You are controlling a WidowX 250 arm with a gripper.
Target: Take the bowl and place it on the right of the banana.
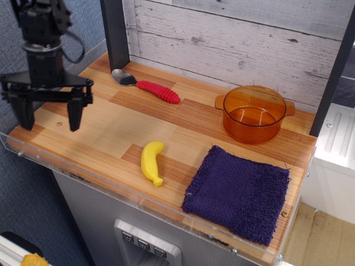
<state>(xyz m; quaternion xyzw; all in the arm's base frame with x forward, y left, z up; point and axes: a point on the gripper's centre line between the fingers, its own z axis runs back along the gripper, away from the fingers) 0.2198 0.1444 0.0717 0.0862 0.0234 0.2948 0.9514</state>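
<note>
The translucent amber-orange bowl (254, 113) with two small side handles stands empty at the back right of the wooden counter. The yellow toy banana (151, 162) lies near the front edge, left of centre. My black gripper (50, 115) hangs open and empty above the counter's far left end, fingers pointing down, far from both the bowl and the banana.
A spoon with a red ribbed handle (147, 86) lies at the back left. A dark purple cloth (238, 193) covers the front right, between banana and counter end. A dark post (116, 33) stands at the back left. A clear lip (111, 188) lines the front edge.
</note>
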